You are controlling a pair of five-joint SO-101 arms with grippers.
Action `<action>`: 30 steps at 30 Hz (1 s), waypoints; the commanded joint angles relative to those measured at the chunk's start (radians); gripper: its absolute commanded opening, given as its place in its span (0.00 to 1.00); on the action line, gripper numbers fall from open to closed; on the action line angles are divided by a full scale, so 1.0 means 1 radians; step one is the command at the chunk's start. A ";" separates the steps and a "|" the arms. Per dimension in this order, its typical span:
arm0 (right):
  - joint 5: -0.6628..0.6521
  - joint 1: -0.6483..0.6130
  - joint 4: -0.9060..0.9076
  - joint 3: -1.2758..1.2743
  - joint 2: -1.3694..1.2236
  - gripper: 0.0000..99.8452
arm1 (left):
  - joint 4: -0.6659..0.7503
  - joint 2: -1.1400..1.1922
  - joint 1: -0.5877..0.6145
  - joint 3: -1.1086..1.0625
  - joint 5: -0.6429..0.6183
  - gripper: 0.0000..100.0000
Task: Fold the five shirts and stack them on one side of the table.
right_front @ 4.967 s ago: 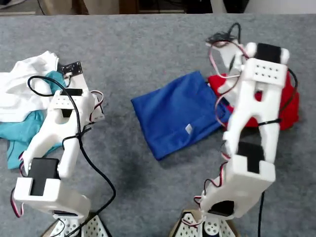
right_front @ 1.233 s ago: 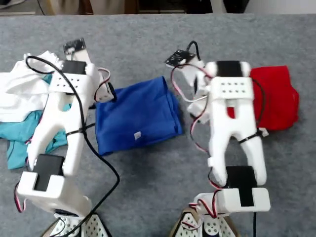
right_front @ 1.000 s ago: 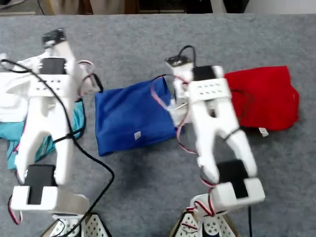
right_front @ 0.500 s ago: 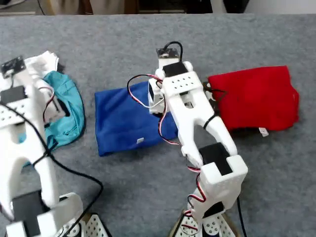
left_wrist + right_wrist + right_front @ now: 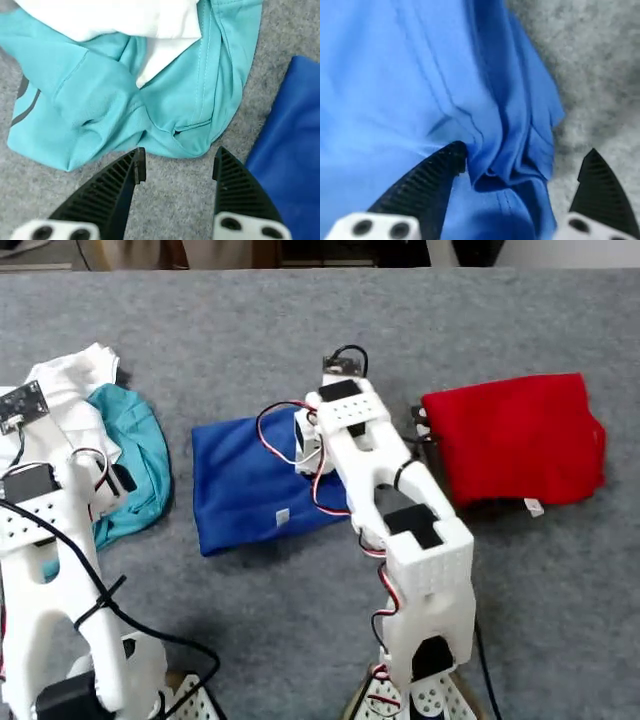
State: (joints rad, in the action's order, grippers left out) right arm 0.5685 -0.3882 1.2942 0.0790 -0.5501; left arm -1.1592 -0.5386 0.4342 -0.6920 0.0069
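Observation:
A folded blue shirt (image 5: 250, 485) lies mid-table. My right gripper (image 5: 306, 445) is at its right edge, open. In the right wrist view that gripper (image 5: 525, 170) straddles the bunched folds of the blue shirt (image 5: 395, 75), one fingertip (image 5: 445, 160) against the cloth. A folded red shirt (image 5: 515, 435) rests at the right. A crumpled teal shirt (image 5: 135, 465) and a white shirt (image 5: 60, 385) lie in a heap at the left. My left gripper (image 5: 177, 167) hangs open just off the hem of the teal shirt (image 5: 100, 95), with the white shirt (image 5: 125, 20) beyond.
The table is covered in grey carpet (image 5: 250, 330). Both arm bases stand at the front edge. Cables loop off both arms over the blue shirt and near the teal one. A corner of the blue shirt (image 5: 292, 145) shows beside the left gripper.
The blue shirt has slid left, away from the red one. My right arm swung left over its right edge. My left arm drew back and left to the teal shirt.

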 commanded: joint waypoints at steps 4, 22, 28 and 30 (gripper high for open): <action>0.006 -0.010 -0.003 0.059 -0.045 0.23 | 0.012 -0.030 0.009 0.005 0.006 0.23; -0.236 0.251 0.302 0.271 0.130 0.00 | 0.012 -0.030 0.005 0.009 0.008 0.23; -0.430 0.475 0.396 0.463 0.176 0.00 | 0.012 -0.030 0.006 0.009 0.008 0.23; -0.514 0.570 0.387 0.522 0.174 0.00 | 0.012 -0.030 0.006 0.009 0.008 0.23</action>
State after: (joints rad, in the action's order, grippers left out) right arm 0.1557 0.0476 1.6763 0.4856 -0.4396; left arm -1.1592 -0.5401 0.4342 -0.6951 0.0069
